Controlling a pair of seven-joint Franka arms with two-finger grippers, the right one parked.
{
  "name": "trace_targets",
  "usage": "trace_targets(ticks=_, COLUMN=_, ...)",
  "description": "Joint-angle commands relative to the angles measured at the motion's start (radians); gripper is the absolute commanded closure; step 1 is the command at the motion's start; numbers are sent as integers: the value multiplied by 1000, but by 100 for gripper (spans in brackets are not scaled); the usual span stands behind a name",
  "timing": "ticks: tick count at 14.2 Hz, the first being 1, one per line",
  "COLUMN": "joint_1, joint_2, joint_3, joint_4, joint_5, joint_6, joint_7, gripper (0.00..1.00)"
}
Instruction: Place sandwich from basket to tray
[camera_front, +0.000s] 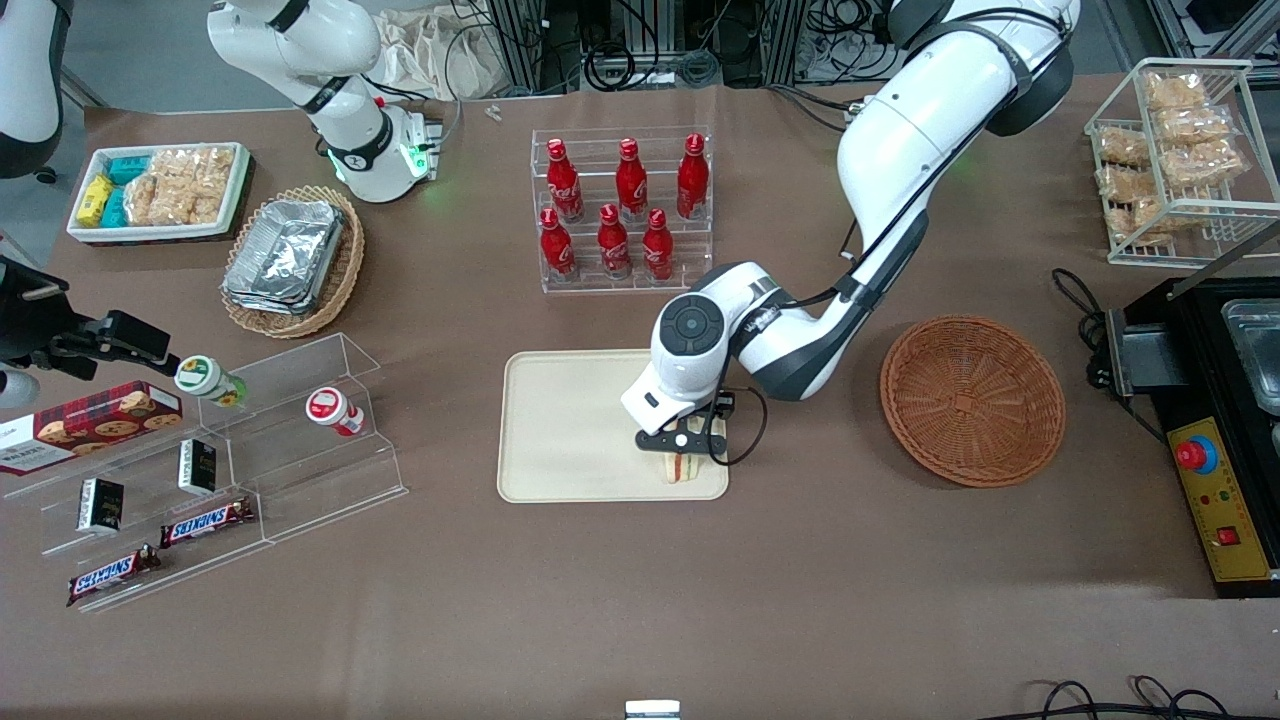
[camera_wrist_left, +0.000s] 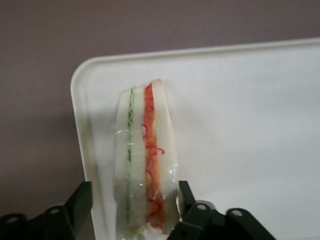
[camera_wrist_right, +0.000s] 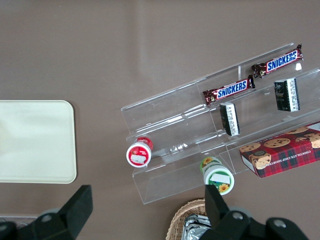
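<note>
Front view: gripper (camera_front: 683, 443) over sandwich (camera_front: 681, 466)

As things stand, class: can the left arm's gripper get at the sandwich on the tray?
Probably yes: the gripper is already at the sandwich over the tray, fingers open either side, the sandwich between.

A brown table (camera_front: 800, 600) fills the front view. At centre the cream tray (camera_front: 560, 420) is laid flat on it, with the gripper (camera_front: 686, 442) positioned over the tray's lower right corner. The reddish-brown basket (camera_front: 972, 400) is set on the table at centre right. A clear rack of red bottles (camera_front: 622, 210) is seen at upper centre, a tan wicker basket of foil containers (camera_front: 292, 258) at upper left, a white bin of snacks (camera_front: 158, 192) at far upper left, and clear stepped shelves (camera_front: 250, 470) at lower left.
</note>
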Motion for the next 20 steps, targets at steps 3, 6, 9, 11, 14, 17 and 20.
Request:
trace_targets(ticks=3, joint_1=89, joint_2=-225, joint_3=4, joint_4=-15, joint_5=8, joint_6=-129, joint_7=-56, gripper=0)
trace_targets(ticks=6, joint_1=190, joint_2=-325, joint_3=1, joint_4=-24, joint_5=-70, joint_6=-174, joint_7=-53, gripper=0)
trace_targets(ticks=9, joint_1=326, joint_2=-434, joint_3=0, joint_4=-89, joint_5=-147, joint_6=-191, joint_7=60, gripper=0)
trace_targets(ticks=11, joint_1=437, joint_2=-515, joint_3=1, joint_4=-120, joint_5=-268, joint_6=-242, joint_7=267, gripper=0)
trace_targets(ticks=14, joint_1=537, joint_2=-584, joint_3=47, joint_4=-122, joint_5=-349, joint_6=-367, joint_7=552, gripper=0)
trace_targets(ticks=17, joint_1=502, joint_2=-640, joint_3=237, joint_4=-139, joint_5=-400, joint_6=-415, joint_7=785, gripper=0)
trace_targets(ticks=20, joint_1=372, joint_2=-670, joint_3=427, joint_4=-165, joint_5=-394, joint_6=-425, joint_7=903, gripper=0)
